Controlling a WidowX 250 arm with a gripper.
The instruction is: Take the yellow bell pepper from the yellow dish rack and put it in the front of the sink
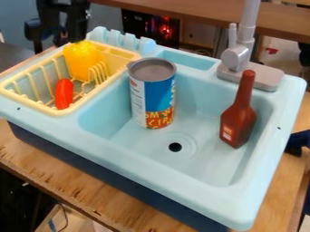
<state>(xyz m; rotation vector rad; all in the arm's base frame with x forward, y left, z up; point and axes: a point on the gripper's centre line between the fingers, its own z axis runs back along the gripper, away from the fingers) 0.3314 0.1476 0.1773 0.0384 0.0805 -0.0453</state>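
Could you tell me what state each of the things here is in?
Can: upright in the basin
Sauce bottle: standing in the basin, neck up
Yellow toy pepper: in the dish rack
Red-orange item: in the rack, exact kind unclear
Dish rack: set into the sink, loaded
Drain hole: unplugged
Faucet lever: pointing up

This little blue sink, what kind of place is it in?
It looks like a robot's play kitchen set up on a wooden table. You can tell from the toy sink with its faucet, the yellow dish rack, and the black gripper hanging over it.
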